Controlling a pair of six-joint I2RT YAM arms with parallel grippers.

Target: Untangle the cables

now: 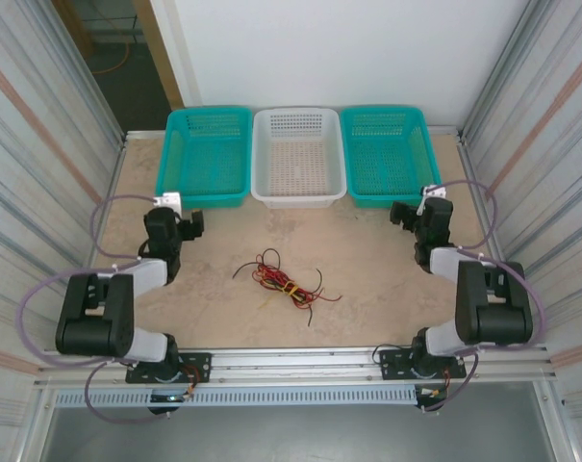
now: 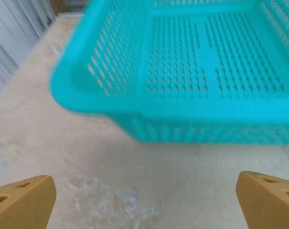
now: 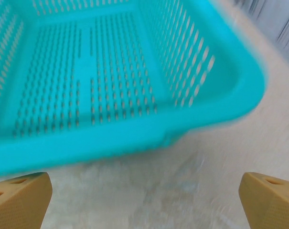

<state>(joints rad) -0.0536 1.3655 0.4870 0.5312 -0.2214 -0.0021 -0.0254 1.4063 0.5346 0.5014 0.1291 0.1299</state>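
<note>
The pale bench (image 1: 367, 279) holds the cables (image 1: 286, 281) centrally, with left teal basket (image 1: 202, 197), white basket (image 1: 299, 198) and right teal basket (image 1: 392, 197) behind.

- Top external camera: high behind the arm bases, looking down and forward over the whole table (image 1: 367, 260).
- Left wrist camera: low, looking past the left gripper (image 2: 144, 205), close to the left turquoise basket (image 2: 82, 95).
- Right wrist camera: likewise past the right gripper (image 3: 144, 202), close to the right turquoise basket (image 3: 134, 140).
- The overhead view shares both baskets.
</note>
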